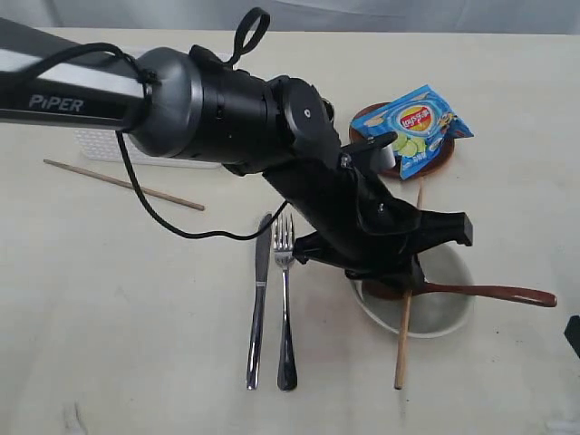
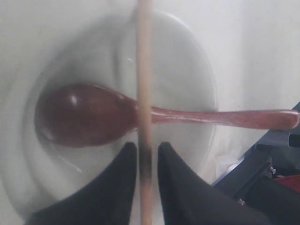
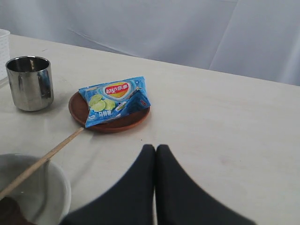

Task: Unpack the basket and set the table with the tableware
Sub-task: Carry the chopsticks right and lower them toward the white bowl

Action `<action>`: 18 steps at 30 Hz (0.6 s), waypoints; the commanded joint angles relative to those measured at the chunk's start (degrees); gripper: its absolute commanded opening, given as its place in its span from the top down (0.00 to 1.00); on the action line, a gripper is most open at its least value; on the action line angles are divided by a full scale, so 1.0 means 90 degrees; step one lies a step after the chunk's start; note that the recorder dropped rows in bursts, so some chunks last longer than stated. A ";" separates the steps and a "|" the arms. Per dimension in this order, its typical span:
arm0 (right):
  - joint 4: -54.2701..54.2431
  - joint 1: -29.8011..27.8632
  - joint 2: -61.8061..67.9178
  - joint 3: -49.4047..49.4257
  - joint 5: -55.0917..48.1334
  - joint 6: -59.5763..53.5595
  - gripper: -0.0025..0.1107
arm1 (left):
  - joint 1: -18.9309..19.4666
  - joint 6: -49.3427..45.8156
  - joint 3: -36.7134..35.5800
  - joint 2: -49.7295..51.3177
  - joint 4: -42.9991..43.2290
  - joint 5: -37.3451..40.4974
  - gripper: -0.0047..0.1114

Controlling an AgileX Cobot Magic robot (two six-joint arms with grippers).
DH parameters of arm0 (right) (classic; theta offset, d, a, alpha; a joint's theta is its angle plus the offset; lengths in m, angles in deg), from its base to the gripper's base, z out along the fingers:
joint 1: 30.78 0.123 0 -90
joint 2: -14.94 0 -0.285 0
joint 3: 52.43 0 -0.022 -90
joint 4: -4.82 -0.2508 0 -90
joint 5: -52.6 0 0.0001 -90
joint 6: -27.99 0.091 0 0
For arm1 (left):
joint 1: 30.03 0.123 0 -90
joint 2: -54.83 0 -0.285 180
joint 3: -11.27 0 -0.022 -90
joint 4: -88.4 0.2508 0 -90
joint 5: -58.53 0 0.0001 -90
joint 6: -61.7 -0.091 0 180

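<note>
1. Currently, chopstick (image 2: 144, 70): light, stiff, thin wood, likely to roll; lies across bowl (image 2: 199, 65), over spoon (image 2: 84, 115). Probably best pinched mid-length.
2. Left fingers (image 2: 110, 192): narrowly parted, straddling chopstick.
3. Right fingers (image 3: 140, 187): pressed together, empty, above counter (image 3: 225, 117).

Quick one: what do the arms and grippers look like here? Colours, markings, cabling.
Left arm: black wrist housings, rounded grey joint, dark link with a white stripe lettered "PiPER", loose black cable looping beneath it. Left gripper and right gripper: matte black tapered fingers. Rest of right arm barely in view.
</note>
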 commanded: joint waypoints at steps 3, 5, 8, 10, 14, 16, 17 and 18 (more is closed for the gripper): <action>0.0000 -0.0002 -0.0035 0.0025 0.0036 0.0043 0.98 | -0.0048 0.0000 0.0023 -0.0033 0.0020 -0.0284 0.62; 0.0000 -0.0002 -0.0035 0.0025 0.0036 0.0043 0.98 | -0.0048 0.0000 0.0023 -0.0033 0.0020 -0.0284 0.62; 0.0000 -0.0002 -0.0035 0.0025 0.0036 0.0043 0.98 | -0.0048 0.0000 0.0023 -0.0045 0.0020 -0.0256 0.62; 0.0000 -0.0002 -0.0035 0.0025 0.0036 0.0043 0.98 | -0.0048 0.0000 0.0023 -0.0109 0.0040 -0.0240 0.62; 0.0000 -0.0002 -0.0035 0.0025 0.0036 0.0043 0.98 | -0.0048 0.0000 0.0023 -0.0383 0.0362 -0.0316 0.62; 0.0000 -0.0002 -0.0035 0.0025 0.0036 0.0043 0.98 | -0.0022 0.0000 0.0034 -0.0575 0.0640 -0.0314 0.62; 0.0000 -0.0002 -0.0035 0.0025 0.0036 0.0043 0.98 | 0.0002 0.0000 0.0034 -0.0657 0.0773 -0.0301 0.62; 0.0000 -0.0002 -0.0035 0.0025 0.0036 0.0043 0.98 | -0.0006 0.0000 0.0034 -0.0754 0.1015 -0.0269 0.62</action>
